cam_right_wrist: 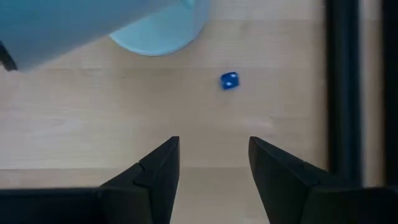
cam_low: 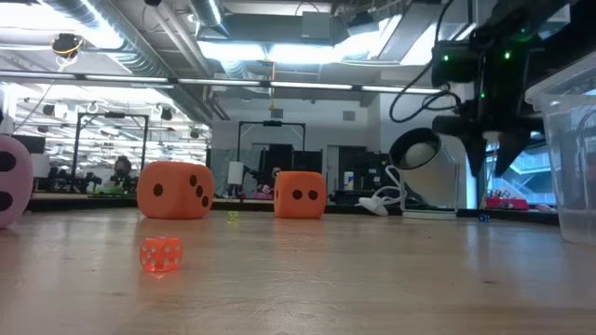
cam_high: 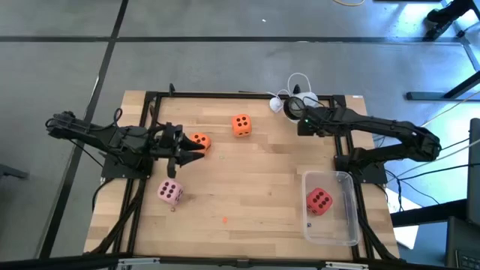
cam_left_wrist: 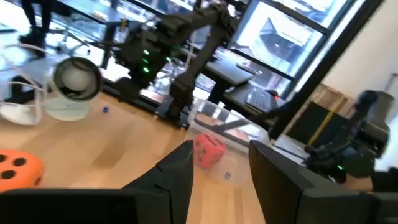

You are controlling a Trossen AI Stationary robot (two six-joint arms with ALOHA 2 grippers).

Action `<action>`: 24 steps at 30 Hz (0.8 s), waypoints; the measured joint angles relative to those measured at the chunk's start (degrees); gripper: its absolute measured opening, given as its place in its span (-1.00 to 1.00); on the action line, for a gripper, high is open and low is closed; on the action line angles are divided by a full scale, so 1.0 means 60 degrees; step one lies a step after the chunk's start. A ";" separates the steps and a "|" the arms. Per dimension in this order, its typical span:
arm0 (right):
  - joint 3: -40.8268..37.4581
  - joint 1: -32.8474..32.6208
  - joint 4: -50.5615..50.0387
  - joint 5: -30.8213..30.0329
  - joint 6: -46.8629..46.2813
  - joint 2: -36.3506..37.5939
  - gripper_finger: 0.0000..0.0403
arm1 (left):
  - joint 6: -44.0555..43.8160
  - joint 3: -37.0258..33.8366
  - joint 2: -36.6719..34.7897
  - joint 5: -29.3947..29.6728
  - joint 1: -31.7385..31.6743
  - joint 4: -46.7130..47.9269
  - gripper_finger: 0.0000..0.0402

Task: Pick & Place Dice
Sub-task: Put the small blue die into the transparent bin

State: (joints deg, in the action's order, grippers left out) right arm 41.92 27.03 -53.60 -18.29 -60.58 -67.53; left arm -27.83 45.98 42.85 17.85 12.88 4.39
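Observation:
An orange die [cam_high: 199, 140] rests on the wooden table beside my left gripper [cam_high: 189, 152], which hangs level above the table, open and holding nothing [cam_left_wrist: 219, 146]. In its wrist view that die [cam_left_wrist: 17, 168] is out of sight. A second orange die [cam_high: 241, 124] sits farther back. The pink die [cam_high: 170, 193] rests near the left frame. The red die [cam_high: 320, 200] lies inside the clear container [cam_high: 346, 217]. My right gripper [cam_high: 303, 127] points down at the far right, open over bare wood [cam_right_wrist: 214, 143].
A white round device [cam_high: 289, 103] with a cable stands at the far edge, next to my right gripper. A tiny blue die [cam_right_wrist: 229, 81] lies on the wood beyond its fingers. A tiny clear red die [cam_low: 160, 254] lies near the front. Black frame rails [cam_high: 147, 135] border both sides.

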 joint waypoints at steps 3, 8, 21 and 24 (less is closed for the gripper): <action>-0.0454 0.0249 0.0712 -0.0022 0.0053 -0.0018 -0.06 | 0.0002 0.0000 0.0000 0.0308 0.0000 0.0009 -0.26; -0.1034 0.0716 0.1088 -0.0135 0.0422 -0.0018 -0.06 | -0.0004 0.0000 0.0011 0.0600 0.0000 0.0009 -0.26; -0.1601 0.1136 0.2777 0.0412 -0.1301 -0.0018 -0.06 | -0.0207 0.0000 0.0011 0.0844 0.0000 0.0016 -0.26; -0.1601 0.1132 0.2875 0.0726 -0.1159 -0.0018 -0.06 | -0.0226 0.0000 0.0011 0.0844 0.0000 0.0018 -0.26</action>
State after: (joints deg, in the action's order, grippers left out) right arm 32.32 33.82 -36.35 -13.93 -67.53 -67.64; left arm -29.19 45.98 42.92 22.92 12.88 4.50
